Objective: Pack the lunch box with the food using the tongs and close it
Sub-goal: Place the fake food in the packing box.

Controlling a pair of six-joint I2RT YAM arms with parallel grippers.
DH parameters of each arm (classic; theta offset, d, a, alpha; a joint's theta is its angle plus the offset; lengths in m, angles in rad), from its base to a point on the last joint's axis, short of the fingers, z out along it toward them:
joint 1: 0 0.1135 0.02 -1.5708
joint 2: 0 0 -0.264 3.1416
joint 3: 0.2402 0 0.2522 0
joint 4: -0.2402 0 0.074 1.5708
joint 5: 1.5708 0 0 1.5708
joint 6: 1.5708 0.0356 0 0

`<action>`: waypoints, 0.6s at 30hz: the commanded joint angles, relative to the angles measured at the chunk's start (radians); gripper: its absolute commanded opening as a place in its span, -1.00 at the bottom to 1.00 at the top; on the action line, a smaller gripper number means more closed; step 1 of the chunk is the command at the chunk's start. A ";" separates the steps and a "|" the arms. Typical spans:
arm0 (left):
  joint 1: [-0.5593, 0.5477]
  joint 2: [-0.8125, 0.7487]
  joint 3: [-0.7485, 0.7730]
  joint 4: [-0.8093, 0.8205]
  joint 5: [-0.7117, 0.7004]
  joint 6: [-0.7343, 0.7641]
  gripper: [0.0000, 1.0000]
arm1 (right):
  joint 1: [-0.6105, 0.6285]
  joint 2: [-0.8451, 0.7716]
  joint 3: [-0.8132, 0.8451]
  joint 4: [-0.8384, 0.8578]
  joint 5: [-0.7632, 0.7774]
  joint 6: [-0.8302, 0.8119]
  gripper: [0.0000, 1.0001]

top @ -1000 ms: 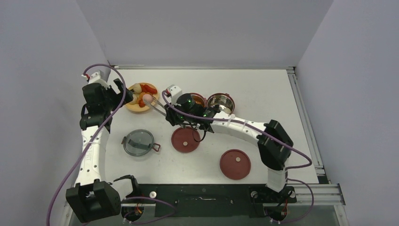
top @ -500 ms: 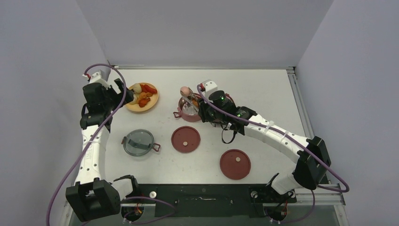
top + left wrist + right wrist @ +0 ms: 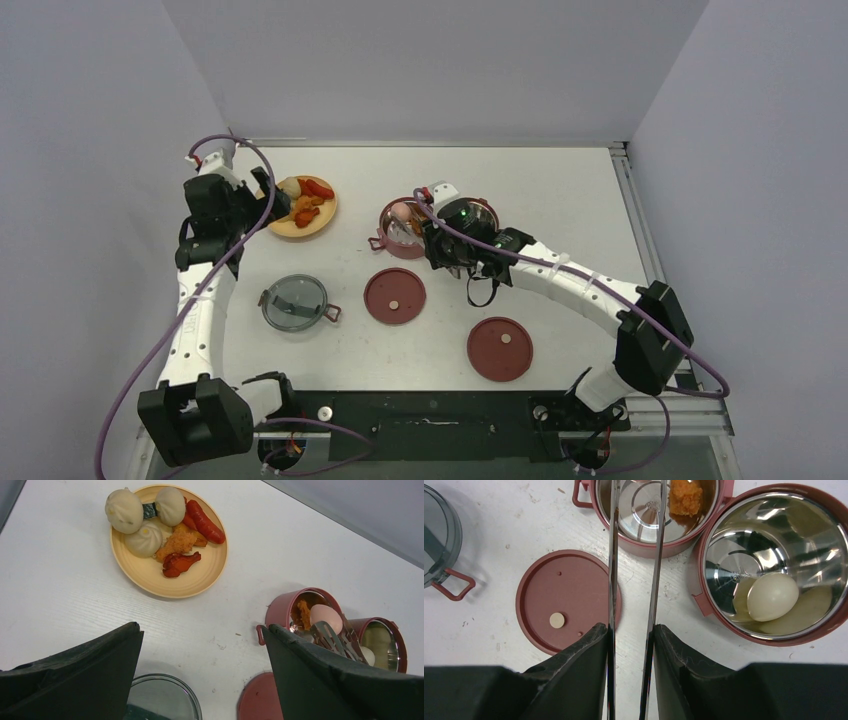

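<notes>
Since a second ago the right arm has swung away from the plate, and the egg-like piece (image 3: 326,618) it carried now sits low over the near maroon container (image 3: 280,612), no longer raised past its far rim. The piece is pinched between the tips of the tongs (image 3: 613,555). The two thin steel arms of the tongs run straight forward from the right claw (image 3: 630,630). That claw is partly closed, its pads pressing the tong arms from both sides.

The container lies directly ahead of this claw and has an orange piece (image 3: 685,496) against its inner wall. A second container (image 3: 774,640) stands touching it, ahead and to the right in the wrist view, with a whitish egg (image 3: 772,596) on its steel bottom. A maroon disc lid (image 3: 569,590) lies flat just left of the claw, and the grey lid (image 3: 295,303) lies further left. Another disc lid (image 3: 500,349) lies behind the claw, under the arm's reach.

The left claw (image 3: 200,630) hangs with its jaws spread wide, holding nothing. The yellow plate (image 3: 150,577) lies just ahead of it on the tabletop (image 3: 560,190), bearing buns (image 3: 124,511) and a sausage (image 3: 205,522).
</notes>
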 commanded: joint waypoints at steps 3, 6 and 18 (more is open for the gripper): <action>-0.013 0.007 0.017 0.028 0.007 0.016 0.92 | -0.001 0.028 0.024 0.026 0.012 0.024 -0.43; -0.017 0.009 0.017 0.027 0.007 0.017 0.92 | -0.002 0.039 0.029 0.025 0.009 0.024 -0.39; -0.031 0.021 0.022 0.019 0.006 0.023 0.92 | -0.001 0.051 0.029 0.026 0.002 0.024 -0.19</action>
